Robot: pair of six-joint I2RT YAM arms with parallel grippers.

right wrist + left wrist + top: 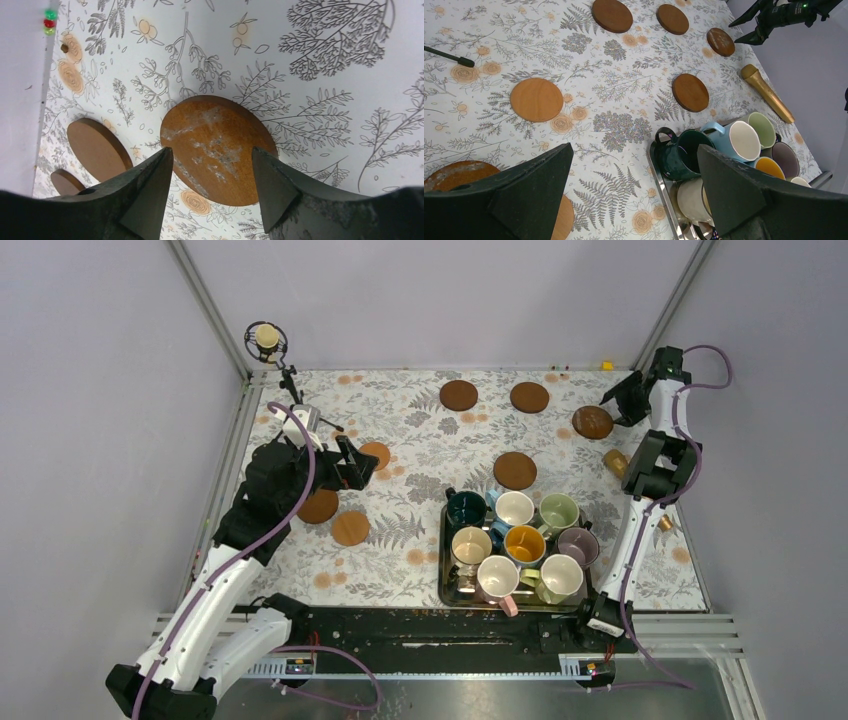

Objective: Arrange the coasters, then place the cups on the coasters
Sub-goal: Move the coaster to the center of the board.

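Several round brown coasters lie flat on the floral cloth: four at the back and right, such as one [515,470], and three on the left, such as another [350,528]. Several cups stand packed in a steel tray [443,570], the dark green cup [684,155] nearest my left side. My left gripper [362,464] [634,147] hangs wide open and holds nothing, above the left coasters. My right gripper [612,406] [211,150] hovers open over a worn, whitish-streaked coaster [220,130] [592,422] at the back right, gripping nothing.
A gold microphone-shaped object [615,462] [768,93] lies between the worn coaster and the tray. A small microphone on a stand [266,340] rises at the back left corner. Metal frame rails and grey walls close in the table's sides.
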